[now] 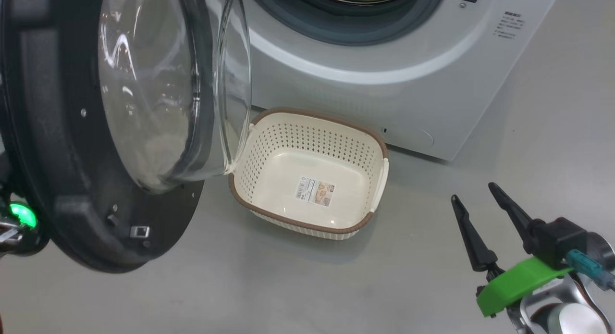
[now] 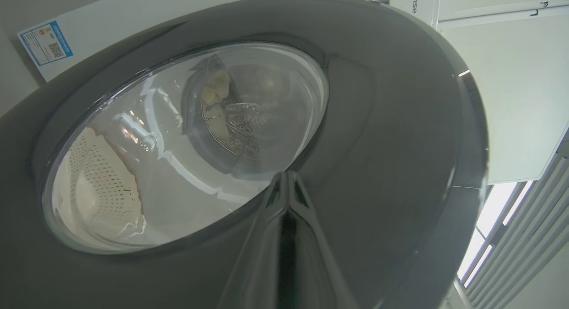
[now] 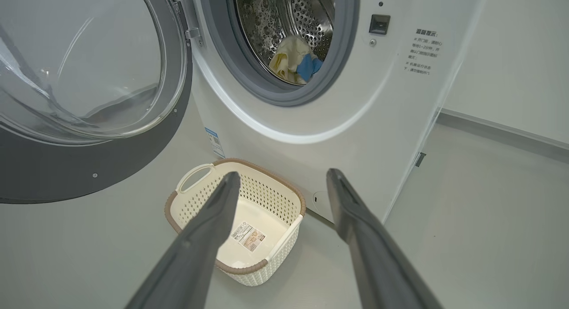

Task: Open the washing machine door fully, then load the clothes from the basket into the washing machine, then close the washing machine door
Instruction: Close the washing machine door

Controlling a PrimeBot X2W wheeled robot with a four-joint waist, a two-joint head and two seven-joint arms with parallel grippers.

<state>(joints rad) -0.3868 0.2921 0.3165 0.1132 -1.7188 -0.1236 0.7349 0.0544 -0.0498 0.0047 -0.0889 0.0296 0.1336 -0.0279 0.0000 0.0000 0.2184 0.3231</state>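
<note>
With clothes (image 3: pixel 293 62) in the washer (image 3: pixel 311 122) and the basket (image 1: pixel 288 170) empty before it, closing is in hand: the left gripper (image 2: pixel 288 175), fingers pressed together against the door (image 2: pixel 391 135), likely must push it shut, while the right gripper (image 1: pixel 473 192) hangs spread, empty.

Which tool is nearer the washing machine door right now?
Left. The left tool, shut, has its tips at the outer face of the washing machine door, apparently touching it. The right tool, open, hangs over the floor to the right of the basket, apart from the door.
</note>
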